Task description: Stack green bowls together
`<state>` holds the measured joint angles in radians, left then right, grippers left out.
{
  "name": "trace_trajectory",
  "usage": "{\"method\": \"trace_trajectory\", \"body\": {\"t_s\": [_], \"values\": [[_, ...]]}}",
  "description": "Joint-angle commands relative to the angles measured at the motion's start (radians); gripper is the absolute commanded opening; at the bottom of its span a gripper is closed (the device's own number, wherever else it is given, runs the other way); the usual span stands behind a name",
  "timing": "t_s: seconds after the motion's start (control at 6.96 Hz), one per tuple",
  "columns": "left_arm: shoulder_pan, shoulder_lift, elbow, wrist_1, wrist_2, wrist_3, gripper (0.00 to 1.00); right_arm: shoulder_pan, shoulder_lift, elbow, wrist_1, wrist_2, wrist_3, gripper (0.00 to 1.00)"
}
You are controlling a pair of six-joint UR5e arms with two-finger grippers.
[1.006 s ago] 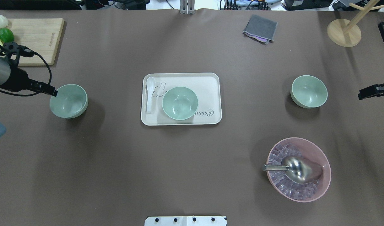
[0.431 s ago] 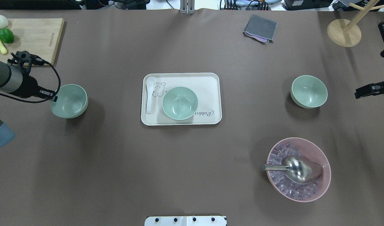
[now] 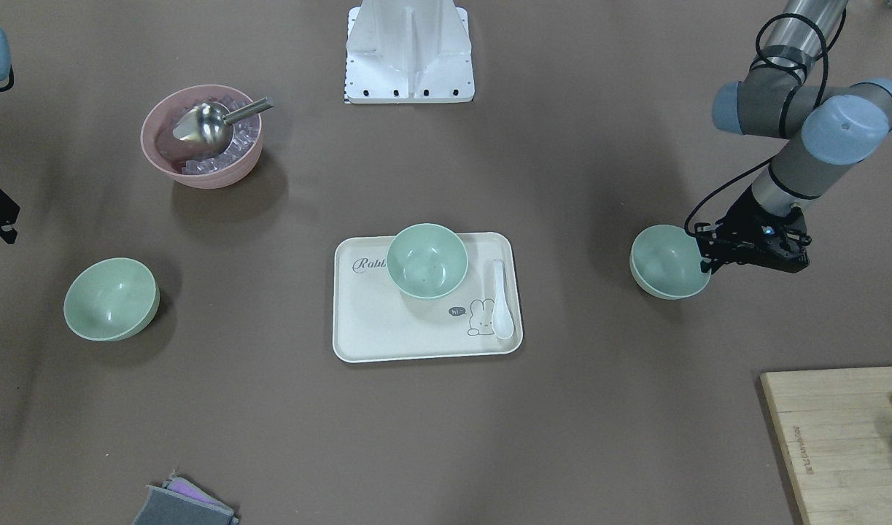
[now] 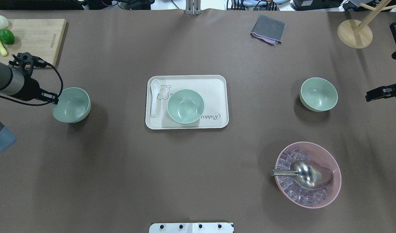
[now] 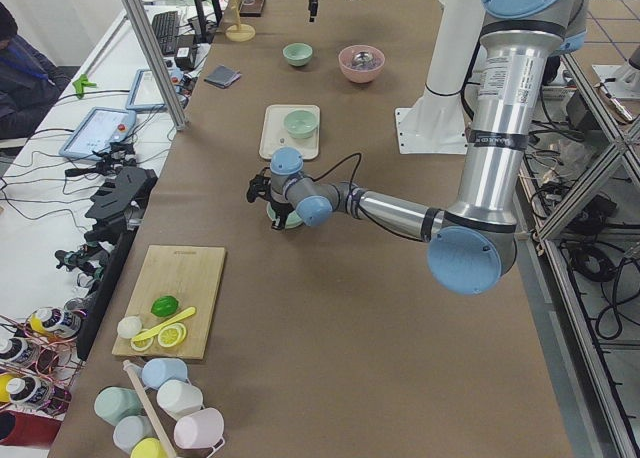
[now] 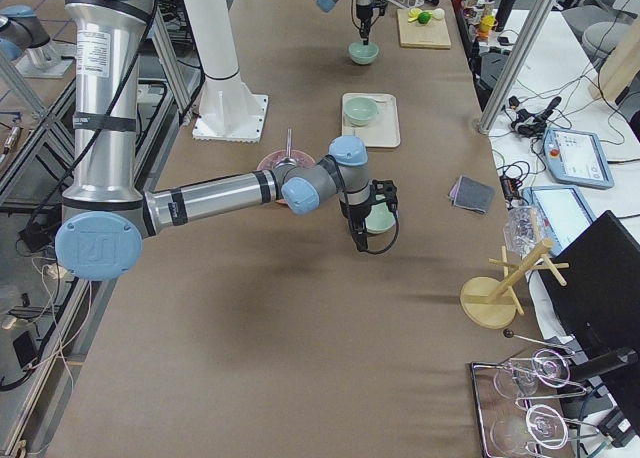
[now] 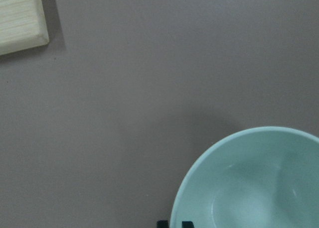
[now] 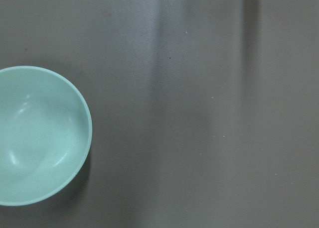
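Bench: brown sheet; clock directions are read in the overhead view, 12 o'clock pointing away from the robot.
Tray: cream, rectangular, at the bench's middle; holds one green bowl and a spoon.
Pink bowl: at about 4 o'clock from the tray, well apart; filled with clear ice cubes.
Middle green bowl: upright on the tray, toward its 6 o'clock edge, nothing in it.
Left green bowl: on the bench at 9 o'clock from the tray, well apart, nothing in it.
Right green bowl: on the bench at 3 o'clock from the tray, well apart, nothing in it.
Scoop: metal, lying on the ice, handle toward 9 o'clock.
Spoon: white, along the tray's 9 o'clock side, just beside the middle bowl.
Left gripper: at the left bowl's 9 o'clock rim, narrow, one fingertip inside and one outside, pinching the wall; the arm reaches in from the 9 o'clock edge.
Right gripper: at 3 o'clock from the right bowl, apart from it; whether wide or narrow, I cannot tell.
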<state>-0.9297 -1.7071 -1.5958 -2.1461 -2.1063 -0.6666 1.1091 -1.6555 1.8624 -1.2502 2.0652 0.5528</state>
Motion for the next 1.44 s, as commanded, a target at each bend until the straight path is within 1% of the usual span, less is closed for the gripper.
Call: {"method": "trace_trajectory", "body": {"t_s": [0.0,0.14,0.29,0.43,0.58,0.72,0.86,1.01,1.15,1.29], "values": [[-0.001,-0.008,-0.015,-0.001,-0.001,-0.001,0.00,-0.003,-0.001,0.000,0.000,-0.003,-0.001,1.00],[0.000,-0.043,-0.051,0.011,-0.014,-0.002,0.00,-0.003,-0.001,0.001,0.002,-0.002,-0.005,1.00],[0.000,-0.119,-0.058,0.085,-0.044,-0.007,0.00,-0.005,-0.001,0.001,0.002,-0.002,-0.005,1.00],[0.000,-0.194,-0.064,0.150,-0.053,-0.020,0.00,-0.005,-0.001,0.000,0.000,-0.002,-0.004,1.00],[0.012,-0.256,-0.065,0.187,-0.057,-0.049,0.00,-0.008,-0.001,0.000,0.000,-0.002,-0.004,1.00],[0.069,-0.331,-0.056,0.201,-0.049,-0.164,0.00,-0.012,-0.001,0.001,0.000,0.000,-0.002,1.00],[0.122,-0.412,-0.055,0.271,-0.037,-0.245,0.00,-0.014,-0.001,0.001,0.002,0.000,-0.002,1.00],[0.162,-0.487,-0.049,0.352,0.029,-0.290,0.00,-0.014,0.000,0.001,0.002,0.000,-0.002,1.00],[0.190,-0.553,-0.014,0.403,0.057,-0.316,0.00,-0.014,0.000,0.001,0.002,0.000,-0.002,1.00],[0.204,-0.590,0.028,0.404,0.065,-0.347,0.00,-0.014,0.000,0.001,0.002,-0.002,-0.001,1.00]]}}
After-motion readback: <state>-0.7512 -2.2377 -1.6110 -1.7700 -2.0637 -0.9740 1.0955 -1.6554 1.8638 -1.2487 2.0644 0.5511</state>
